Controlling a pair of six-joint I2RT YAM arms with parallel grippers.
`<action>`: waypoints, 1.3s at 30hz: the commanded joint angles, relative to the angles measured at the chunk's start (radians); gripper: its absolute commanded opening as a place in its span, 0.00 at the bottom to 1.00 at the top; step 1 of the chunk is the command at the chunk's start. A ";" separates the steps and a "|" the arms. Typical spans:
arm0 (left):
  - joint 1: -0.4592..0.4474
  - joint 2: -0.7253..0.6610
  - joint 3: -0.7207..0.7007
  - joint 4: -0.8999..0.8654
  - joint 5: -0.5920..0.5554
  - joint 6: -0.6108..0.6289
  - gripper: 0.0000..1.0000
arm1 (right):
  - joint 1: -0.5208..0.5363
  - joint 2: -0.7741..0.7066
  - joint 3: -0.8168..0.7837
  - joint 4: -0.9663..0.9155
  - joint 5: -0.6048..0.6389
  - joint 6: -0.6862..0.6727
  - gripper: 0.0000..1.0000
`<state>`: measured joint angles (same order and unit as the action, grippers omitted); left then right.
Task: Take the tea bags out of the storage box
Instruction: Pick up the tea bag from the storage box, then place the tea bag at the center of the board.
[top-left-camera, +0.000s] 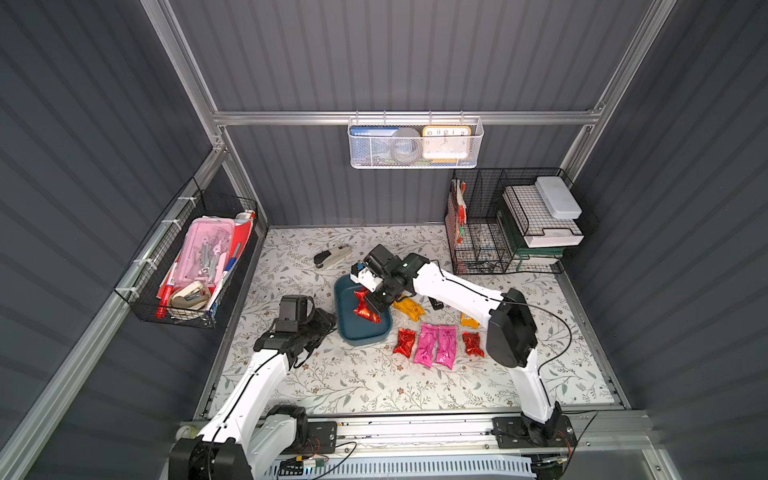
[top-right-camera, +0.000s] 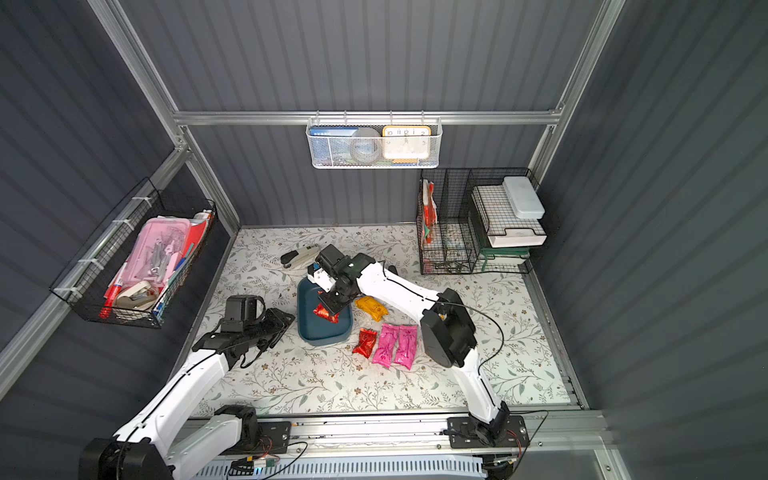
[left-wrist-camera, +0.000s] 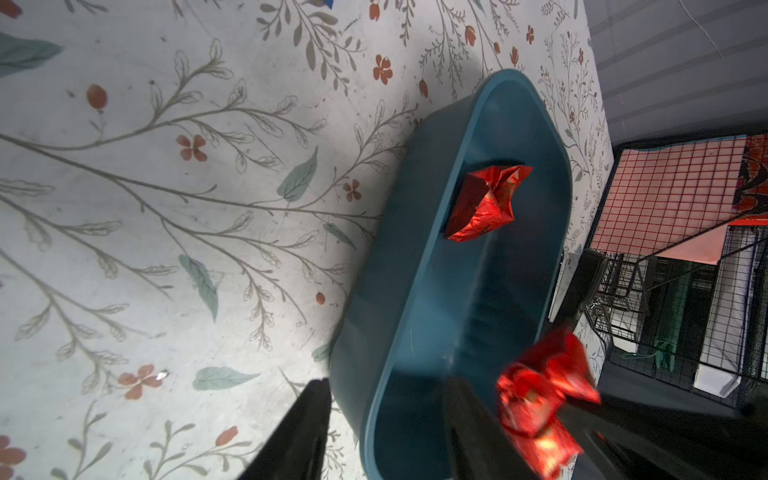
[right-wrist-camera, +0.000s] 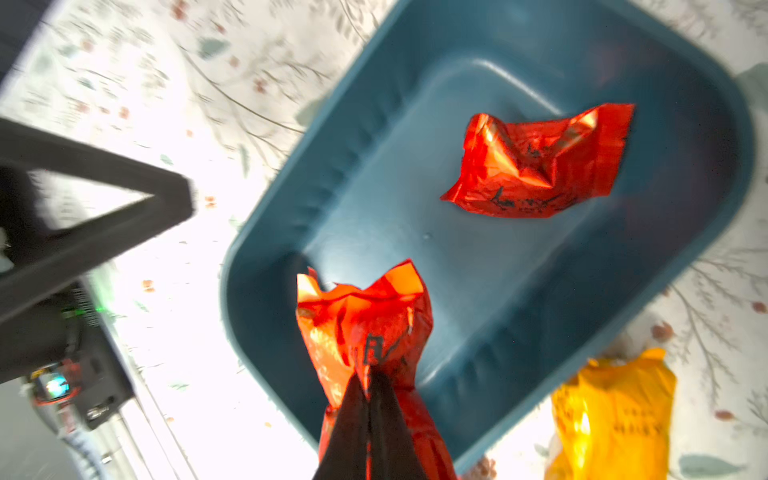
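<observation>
Right claw (right-wrist-camera: 368, 380) pinches red tea bag (right-wrist-camera: 361, 320) over storage box (right-wrist-camera: 332, 166); thin hold may slip. Left claw (top-left-camera: 326, 321) spread, box's nine o'clock.

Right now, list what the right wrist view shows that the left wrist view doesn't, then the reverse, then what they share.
Only the right wrist view: an orange-yellow tea bag lying on the table just outside the storage box.
Only the left wrist view: the black wire rack beyond the box.
Both: the teal box, the right gripper shut on a red tea bag above it, and a second red tea bag lying loose inside.
</observation>
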<state>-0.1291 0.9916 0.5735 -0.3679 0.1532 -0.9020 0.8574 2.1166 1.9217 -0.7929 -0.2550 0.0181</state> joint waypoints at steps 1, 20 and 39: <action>0.006 -0.015 0.020 -0.021 -0.011 0.023 0.49 | -0.001 -0.094 -0.105 0.124 -0.039 0.111 0.00; 0.006 0.065 0.078 0.011 0.018 0.135 0.50 | -0.212 -0.819 -1.001 0.523 0.357 0.694 0.00; 0.006 0.074 0.065 0.040 0.076 0.140 0.50 | -0.461 -0.693 -1.093 0.608 0.248 0.780 0.00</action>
<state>-0.1291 1.0657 0.6296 -0.3355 0.2070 -0.7837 0.4084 1.3884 0.7811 -0.1902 0.0299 0.8162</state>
